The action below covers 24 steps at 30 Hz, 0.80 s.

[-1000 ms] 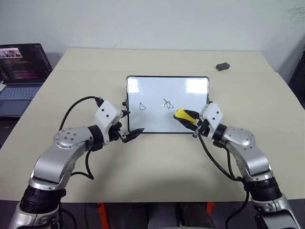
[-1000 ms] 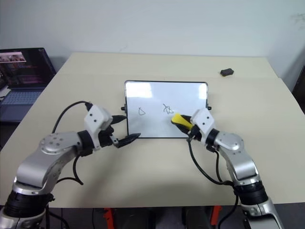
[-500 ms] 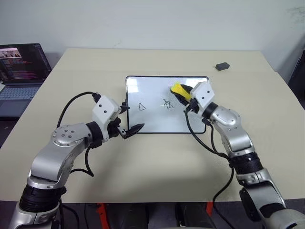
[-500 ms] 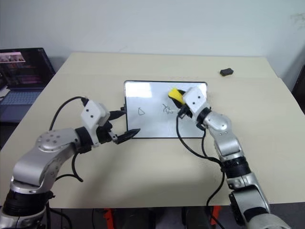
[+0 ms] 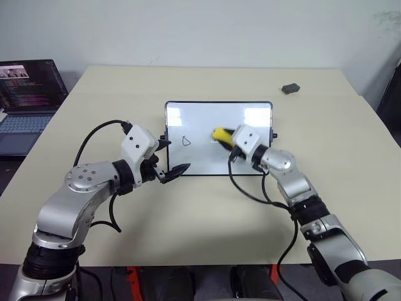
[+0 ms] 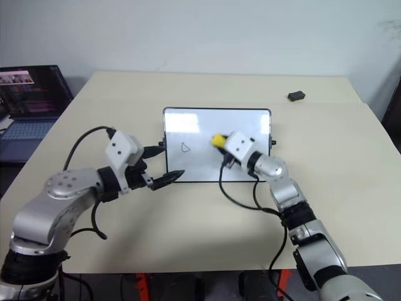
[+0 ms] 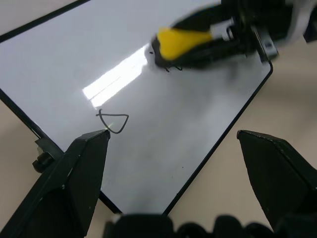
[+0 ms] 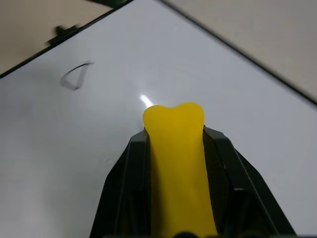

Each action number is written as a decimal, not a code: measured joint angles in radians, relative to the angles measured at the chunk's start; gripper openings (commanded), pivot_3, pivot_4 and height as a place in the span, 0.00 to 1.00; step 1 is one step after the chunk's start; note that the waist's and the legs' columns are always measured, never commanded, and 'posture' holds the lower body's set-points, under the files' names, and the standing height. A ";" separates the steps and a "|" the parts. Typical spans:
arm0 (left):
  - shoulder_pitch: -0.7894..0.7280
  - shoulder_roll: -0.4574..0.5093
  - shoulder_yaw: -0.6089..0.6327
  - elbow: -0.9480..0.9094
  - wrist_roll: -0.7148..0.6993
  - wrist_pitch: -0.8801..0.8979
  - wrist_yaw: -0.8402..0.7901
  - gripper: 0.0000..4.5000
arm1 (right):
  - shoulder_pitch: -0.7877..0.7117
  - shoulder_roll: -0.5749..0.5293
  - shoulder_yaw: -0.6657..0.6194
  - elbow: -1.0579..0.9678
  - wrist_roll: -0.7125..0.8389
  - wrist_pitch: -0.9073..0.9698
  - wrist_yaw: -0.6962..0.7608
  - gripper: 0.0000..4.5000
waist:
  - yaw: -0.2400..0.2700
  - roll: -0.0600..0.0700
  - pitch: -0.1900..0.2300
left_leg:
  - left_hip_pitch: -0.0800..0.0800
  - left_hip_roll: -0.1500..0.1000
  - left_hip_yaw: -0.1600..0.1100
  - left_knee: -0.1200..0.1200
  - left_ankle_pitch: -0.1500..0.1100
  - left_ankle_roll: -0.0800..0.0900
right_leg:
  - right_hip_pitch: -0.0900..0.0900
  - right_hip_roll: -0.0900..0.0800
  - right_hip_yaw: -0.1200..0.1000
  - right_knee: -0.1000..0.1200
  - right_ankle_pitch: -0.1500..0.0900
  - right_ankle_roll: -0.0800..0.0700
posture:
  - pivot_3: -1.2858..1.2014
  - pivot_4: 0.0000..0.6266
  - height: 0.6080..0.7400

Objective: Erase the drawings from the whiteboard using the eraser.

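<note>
My right gripper (image 5: 224, 137) squeezes the eraser (image 5: 220, 134) flat on the whiteboard (image 5: 250, 112). The triangle drawing (image 5: 186, 140) sits just beyond its tip. My left gripper (image 5: 173, 170) is open, at the board's near corner.

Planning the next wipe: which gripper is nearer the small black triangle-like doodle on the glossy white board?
Right. The right gripper, clamping the yellow eraser, is on the whiteboard beside the triangle doodle; the open left gripper sits at the board's near-left corner.
</note>
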<state>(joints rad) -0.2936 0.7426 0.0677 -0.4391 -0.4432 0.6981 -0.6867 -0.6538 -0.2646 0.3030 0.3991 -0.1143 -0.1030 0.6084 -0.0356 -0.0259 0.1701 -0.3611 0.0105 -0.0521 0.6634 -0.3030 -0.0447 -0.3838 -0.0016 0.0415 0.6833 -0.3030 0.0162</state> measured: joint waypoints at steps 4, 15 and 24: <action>0.017 0.002 0.017 0.001 0.000 0.000 0.001 1.00 | 0.030 -0.008 0.057 -0.004 -0.028 0.005 0.040 0.24 | -0.002 0.000 0.000 | 0.010 0.000 0.000 0.000 0.000 0.000 | 0.010 0.000 0.000 0.000 0.001 -0.001 | 0.52 0.24 1.00; 0.085 0.028 0.027 0.042 0.023 -0.009 -0.005 1.00 | -0.108 0.030 -0.093 0.069 -0.020 -0.037 -0.182 0.24 | 0.003 0.001 0.003 | 0.004 0.000 -0.001 0.000 0.002 0.000 | 0.004 0.000 -0.001 -0.001 0.003 -0.002 | 0.52 0.24 1.00; 0.087 0.028 0.026 0.039 0.022 -0.010 -0.010 1.00 | -0.107 0.045 -0.091 0.045 -0.022 -0.029 -0.158 0.24 | -0.001 0.000 0.002 | -0.019 0.000 0.001 0.001 0.002 0.000 | -0.019 -0.001 0.000 -0.001 0.003 -0.002 | 0.52 0.24 1.00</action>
<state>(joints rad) -0.2064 0.7703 0.0937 -0.4000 -0.4209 0.6885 -0.6968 -0.7607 -0.2196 0.2117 0.4436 -0.1368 -0.1322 0.4501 -0.0370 -0.0257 0.1720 -0.3802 0.0109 -0.0506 0.6641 -0.3012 -0.0451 -0.4029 -0.0021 0.0415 0.6823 -0.2999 0.0146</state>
